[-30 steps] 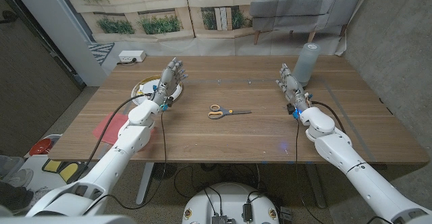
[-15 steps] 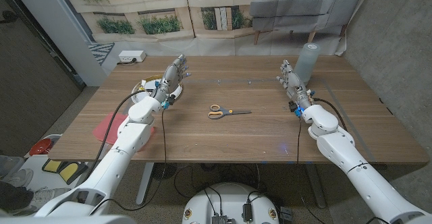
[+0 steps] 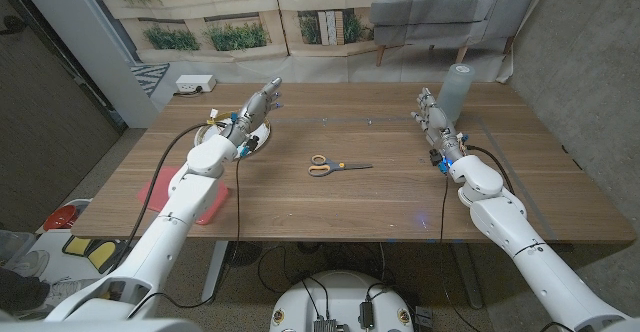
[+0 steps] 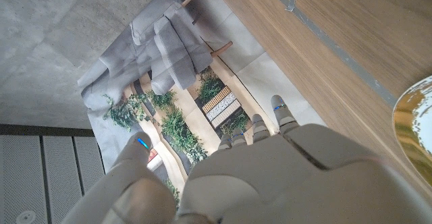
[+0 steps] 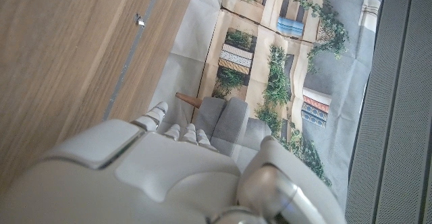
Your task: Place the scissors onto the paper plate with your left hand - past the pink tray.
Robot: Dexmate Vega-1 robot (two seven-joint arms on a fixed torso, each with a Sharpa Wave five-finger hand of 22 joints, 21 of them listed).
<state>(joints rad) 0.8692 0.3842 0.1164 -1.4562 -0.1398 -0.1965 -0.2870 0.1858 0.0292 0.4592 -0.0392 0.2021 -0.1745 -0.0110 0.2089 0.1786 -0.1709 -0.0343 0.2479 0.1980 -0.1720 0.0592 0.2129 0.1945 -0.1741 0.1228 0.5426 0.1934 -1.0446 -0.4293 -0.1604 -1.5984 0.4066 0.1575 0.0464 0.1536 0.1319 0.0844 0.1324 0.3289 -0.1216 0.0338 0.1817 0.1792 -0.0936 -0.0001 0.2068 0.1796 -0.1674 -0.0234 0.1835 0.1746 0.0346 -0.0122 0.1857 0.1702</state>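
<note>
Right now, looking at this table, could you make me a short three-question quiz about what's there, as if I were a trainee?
1. True or false: the left hand is holding the scissors.
2. Which thing stands just behind the right hand? A) a grey cylinder B) a red mug C) a stack of books
3. Fill in: the pink tray lies by the table's ____ edge, under the left arm.

Key: 1 false, the scissors lie alone mid-table. 2 A, the grey cylinder. 3 left.
</note>
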